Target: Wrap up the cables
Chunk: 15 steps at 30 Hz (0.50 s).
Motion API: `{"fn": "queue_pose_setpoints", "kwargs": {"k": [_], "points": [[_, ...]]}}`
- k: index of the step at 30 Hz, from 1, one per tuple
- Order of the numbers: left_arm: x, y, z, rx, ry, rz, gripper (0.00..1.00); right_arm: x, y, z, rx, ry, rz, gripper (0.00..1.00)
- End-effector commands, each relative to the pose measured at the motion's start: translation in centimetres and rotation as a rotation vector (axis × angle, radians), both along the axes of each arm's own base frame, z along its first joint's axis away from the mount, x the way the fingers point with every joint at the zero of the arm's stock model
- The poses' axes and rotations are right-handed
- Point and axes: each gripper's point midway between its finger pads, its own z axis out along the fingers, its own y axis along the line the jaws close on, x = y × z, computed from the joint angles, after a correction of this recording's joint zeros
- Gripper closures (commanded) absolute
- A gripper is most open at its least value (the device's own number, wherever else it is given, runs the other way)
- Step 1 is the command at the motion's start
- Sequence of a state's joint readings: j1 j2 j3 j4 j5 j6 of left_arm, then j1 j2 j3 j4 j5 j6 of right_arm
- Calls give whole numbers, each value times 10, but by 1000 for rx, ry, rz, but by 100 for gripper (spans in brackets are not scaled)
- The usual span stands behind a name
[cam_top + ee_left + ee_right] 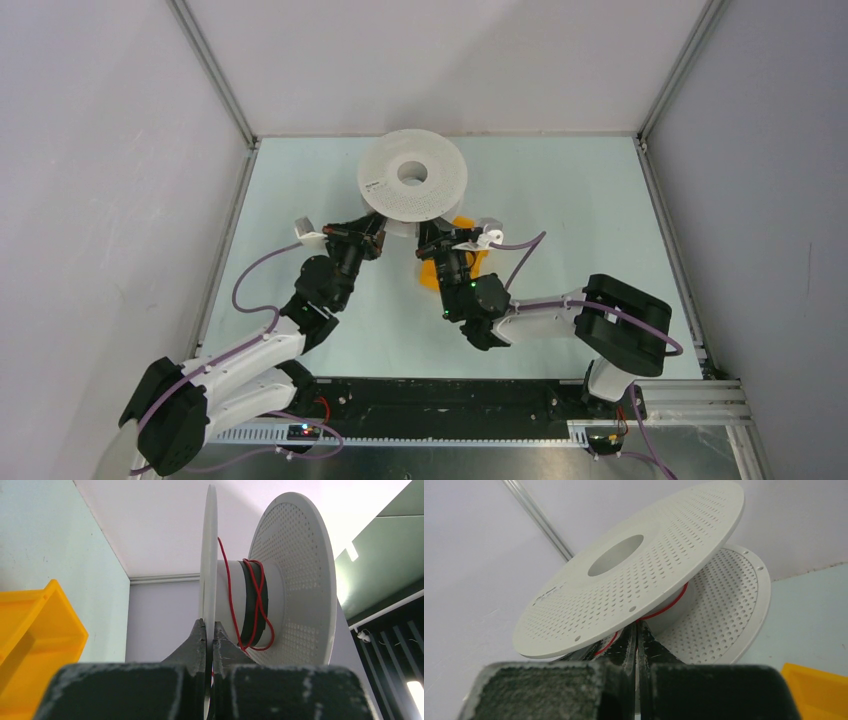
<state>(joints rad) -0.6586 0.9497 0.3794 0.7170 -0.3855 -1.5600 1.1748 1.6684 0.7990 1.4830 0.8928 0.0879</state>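
A white perforated spool (412,185) hangs tilted above the table's back middle. My left gripper (378,232) is shut on the rim of one flange (209,555), which runs between its fingertips (210,625). The thin red cable (227,580) loops loosely round the hub and crosses a black band (252,605). My right gripper (432,240) reaches in between the two flanges; its jaws (637,625) are closed, with the red cable (669,605) running from the hub to their tips. The spool fills the right wrist view (639,575).
A yellow bin (462,228) sits on the pale green table (600,220) under the spool and the right gripper; it also shows in the left wrist view (35,625) and the right wrist view (819,690). Grey walls enclose the table on three sides.
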Motion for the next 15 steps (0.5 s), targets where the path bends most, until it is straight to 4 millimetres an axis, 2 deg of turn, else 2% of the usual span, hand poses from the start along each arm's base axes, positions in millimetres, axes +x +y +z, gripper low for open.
{"fn": "queue_pose_setpoints", "kwargs": {"k": [1, 8, 9, 11, 15], "points": [[-31, 2, 91, -242, -240, -97, 100, 12, -5, -18, -103, 47, -74, 100], [-29, 2, 88, -235, -234, -91, 100, 12, -4, -28, -106, 74, -94, 99], [-29, 2, 88, -237, -234, -89, 100, 10, -4, -27, -114, 71, -98, 93], [-29, 3, 87, -236, -231, -84, 100, 7, -6, -22, -112, 67, -105, 88], [-29, 4, 86, -235, -230, -81, 100, -1, -11, -10, -127, 46, -115, 83]]}}
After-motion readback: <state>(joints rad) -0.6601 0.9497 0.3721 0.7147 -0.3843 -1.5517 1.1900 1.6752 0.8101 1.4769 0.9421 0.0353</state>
